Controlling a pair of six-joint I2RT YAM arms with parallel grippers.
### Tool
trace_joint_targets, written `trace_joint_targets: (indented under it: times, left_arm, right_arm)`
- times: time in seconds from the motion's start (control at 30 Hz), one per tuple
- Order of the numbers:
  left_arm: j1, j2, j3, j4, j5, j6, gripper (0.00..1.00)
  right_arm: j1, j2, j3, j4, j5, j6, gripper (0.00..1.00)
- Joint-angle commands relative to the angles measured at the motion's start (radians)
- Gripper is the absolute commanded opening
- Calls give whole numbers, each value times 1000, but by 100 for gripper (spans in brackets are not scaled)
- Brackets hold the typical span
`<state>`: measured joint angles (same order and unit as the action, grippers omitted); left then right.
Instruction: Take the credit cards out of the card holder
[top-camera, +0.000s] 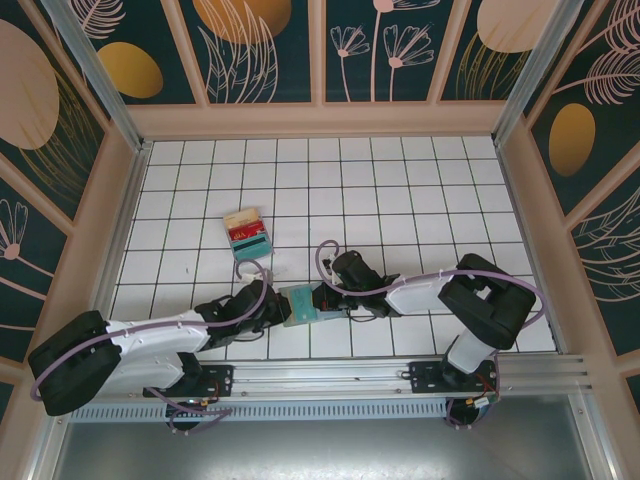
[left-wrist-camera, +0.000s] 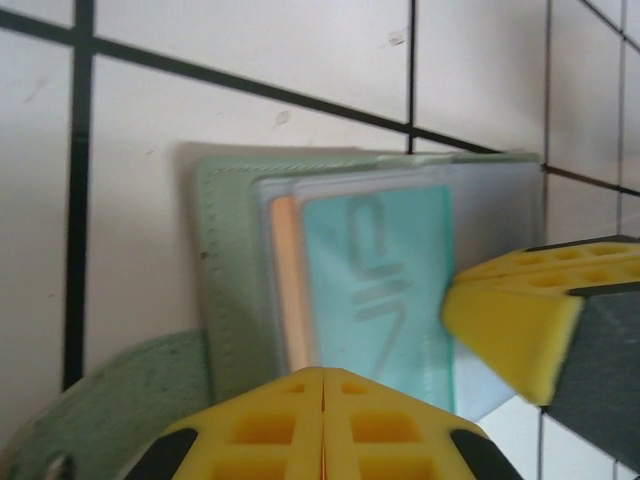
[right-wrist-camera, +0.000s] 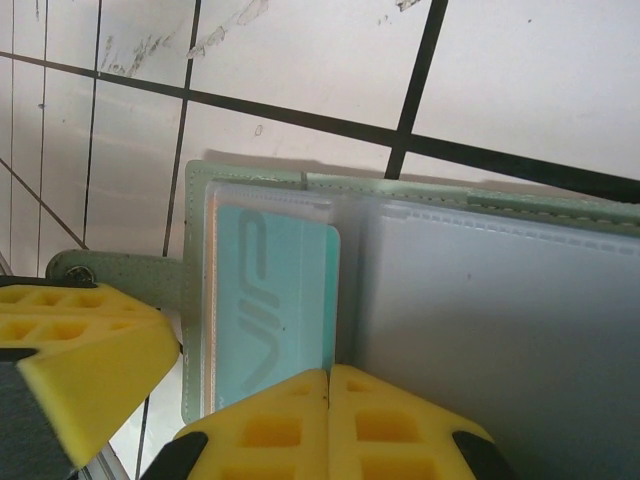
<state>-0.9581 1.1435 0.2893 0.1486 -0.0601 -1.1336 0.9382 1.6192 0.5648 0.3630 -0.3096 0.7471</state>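
Loads of bare tabletop (top-camera: 400, 180) across the far rows and down the whole right side, easy to move through. The only loose obstacle is the little card stack (top-camera: 246, 232) left of centre, close to the busy spot. Panel walls (top-camera: 270, 60) box in the left, far and right sides, and a metal rail (top-camera: 340, 375) runs along the near edge. Up front it's tight: both arms lie low across the near tiles. The left fingers (left-wrist-camera: 260, 430) and right fingers (right-wrist-camera: 400, 425) sit closed on the card holder (top-camera: 299, 305) from opposite ends. Just a narrow strip over the teal card (left-wrist-camera: 375, 290) stays open between them.
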Motion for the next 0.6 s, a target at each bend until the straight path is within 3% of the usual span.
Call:
trace_joint_targets:
  times: [0.0, 0.3, 0.57]
  left_arm:
    - [-7, 15, 32, -4, 15, 26, 8]
    - [-7, 80, 7, 19, 18, 14, 0]
    - [-7, 86, -7, 0, 8, 8, 0]
  right_arm:
    - [-4, 5, -6, 2, -18, 9, 5]
    - [-4, -3, -6, -7, -20, 3, 11]
    - [-5, -16, -15, -8, -19, 5, 16]
